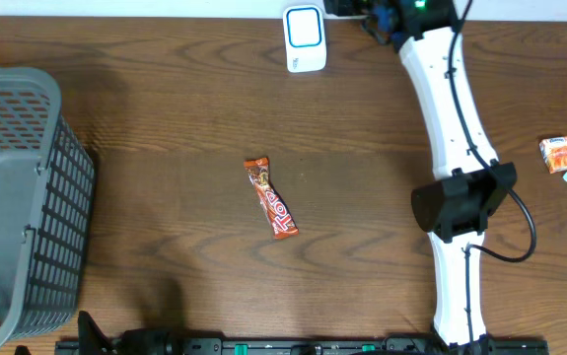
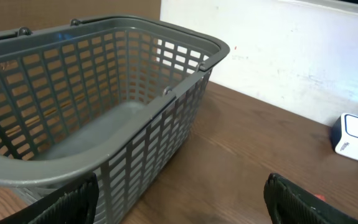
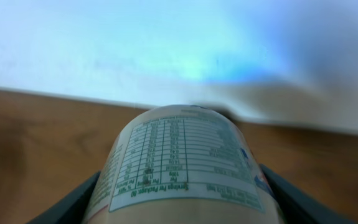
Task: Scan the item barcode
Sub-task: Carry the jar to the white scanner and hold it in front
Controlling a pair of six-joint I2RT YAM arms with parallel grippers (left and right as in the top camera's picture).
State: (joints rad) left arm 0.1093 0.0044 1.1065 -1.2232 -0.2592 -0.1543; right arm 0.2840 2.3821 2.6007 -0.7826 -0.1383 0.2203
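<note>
right claw (image 3: 182, 202): clamped on pale cylindrical tub (image 3: 185, 155), printed label facing camera, tub filling the gap between both fingers | place: far side of brown wooden table (image 1: 165, 148), just right of white boxy scanner (image 1: 305, 37) | left claw (image 2: 182, 202): jaws apart, empty, near grey plastic mesh basket (image 2: 160, 134) at left

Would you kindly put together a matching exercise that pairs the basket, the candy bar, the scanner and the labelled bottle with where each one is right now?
Things:
1. basket
2. candy bar
3. scanner
4. bottle

Places:
A. held in the right gripper
B. at the left edge of the table
C. lying flat in the middle of the table
D. at the far edge of the table

Pairs: 1-B, 2-C, 3-D, 4-A.
</note>
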